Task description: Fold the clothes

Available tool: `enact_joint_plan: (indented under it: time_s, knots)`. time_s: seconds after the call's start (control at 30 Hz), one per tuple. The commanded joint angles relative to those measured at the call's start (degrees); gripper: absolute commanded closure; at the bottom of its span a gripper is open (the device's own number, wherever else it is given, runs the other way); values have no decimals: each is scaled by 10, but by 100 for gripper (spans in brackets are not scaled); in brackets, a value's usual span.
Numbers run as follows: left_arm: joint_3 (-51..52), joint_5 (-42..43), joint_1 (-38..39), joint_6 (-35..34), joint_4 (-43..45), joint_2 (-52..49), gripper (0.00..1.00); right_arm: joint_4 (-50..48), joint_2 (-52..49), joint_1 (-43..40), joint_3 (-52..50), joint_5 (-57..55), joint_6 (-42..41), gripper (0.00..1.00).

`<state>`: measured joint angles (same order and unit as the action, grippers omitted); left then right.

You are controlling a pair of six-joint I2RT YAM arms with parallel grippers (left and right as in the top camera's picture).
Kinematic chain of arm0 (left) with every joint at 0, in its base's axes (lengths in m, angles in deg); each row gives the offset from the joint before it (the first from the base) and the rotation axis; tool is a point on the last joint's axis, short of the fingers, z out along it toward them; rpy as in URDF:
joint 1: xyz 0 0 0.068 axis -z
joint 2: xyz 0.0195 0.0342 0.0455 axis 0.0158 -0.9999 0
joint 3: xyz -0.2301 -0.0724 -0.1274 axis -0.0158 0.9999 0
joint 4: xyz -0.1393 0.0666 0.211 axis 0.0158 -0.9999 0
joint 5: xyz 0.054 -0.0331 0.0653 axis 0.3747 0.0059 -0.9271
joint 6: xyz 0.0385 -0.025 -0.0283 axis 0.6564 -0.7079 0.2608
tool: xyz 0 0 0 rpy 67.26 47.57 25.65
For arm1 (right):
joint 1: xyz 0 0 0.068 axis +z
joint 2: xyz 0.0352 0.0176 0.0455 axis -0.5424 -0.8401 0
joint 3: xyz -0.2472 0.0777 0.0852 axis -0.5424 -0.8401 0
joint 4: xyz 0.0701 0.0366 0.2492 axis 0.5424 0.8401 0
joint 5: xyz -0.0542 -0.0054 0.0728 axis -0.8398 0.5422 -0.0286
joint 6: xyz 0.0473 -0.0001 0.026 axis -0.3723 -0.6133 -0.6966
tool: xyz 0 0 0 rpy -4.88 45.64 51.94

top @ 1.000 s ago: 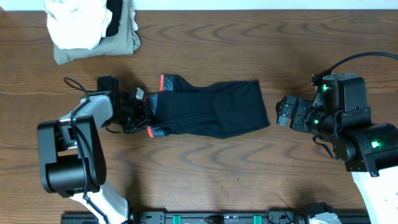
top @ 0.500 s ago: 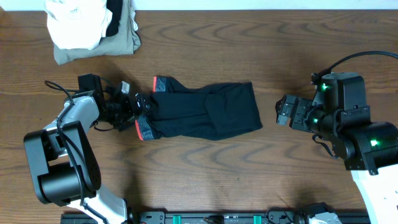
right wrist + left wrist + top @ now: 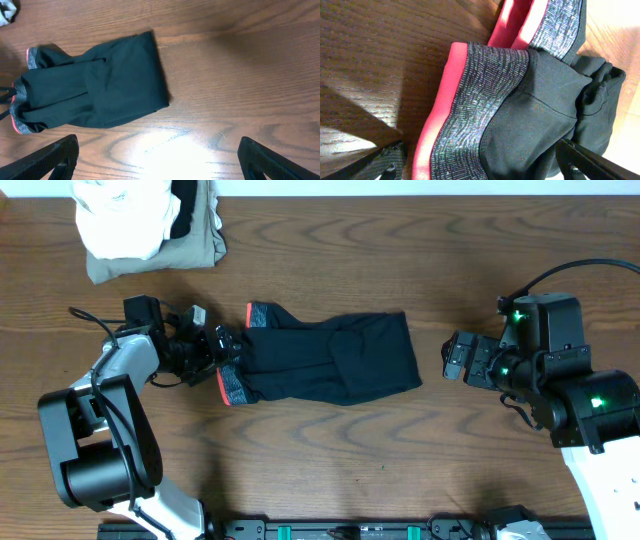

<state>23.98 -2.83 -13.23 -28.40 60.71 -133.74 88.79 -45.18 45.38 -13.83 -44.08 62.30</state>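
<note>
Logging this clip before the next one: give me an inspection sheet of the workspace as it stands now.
Surface: wooden table, dark brown, no spills seen.
Job's things: black garment lying flat mid-table, partly folded; its two grey, red-orange-edged leg hems face the left arm.
Clutter: white cloth piled on a khaki garment, far left corner.
Hands: left hand open, fingers either side of one leg hem; right hand open, empty, apart from the garment.
Cables: black cable looped at the left arm; another arcs over the right arm.
Surroundings: black rail along the near edge.
</note>
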Motion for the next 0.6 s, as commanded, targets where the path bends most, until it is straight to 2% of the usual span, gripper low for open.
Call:
enact_joint_plan:
  time_s: [0.0,0.27,0.3,0.57]
  knots:
    - [20,-42,11,3,-3,-43,2,-3,-1,-1,-2,7,-4,1]
    - [20,-43,59,-5,6,-44,1,-4,-1,-1,-2,20,5,1]
    - [20,-43,60,-5,7,-44,3,-3,-1,-1,-2,20,5,1]
    - [20,-43,61,-5,12,-44,56,-2,-1,-1,-2,20,7,1]
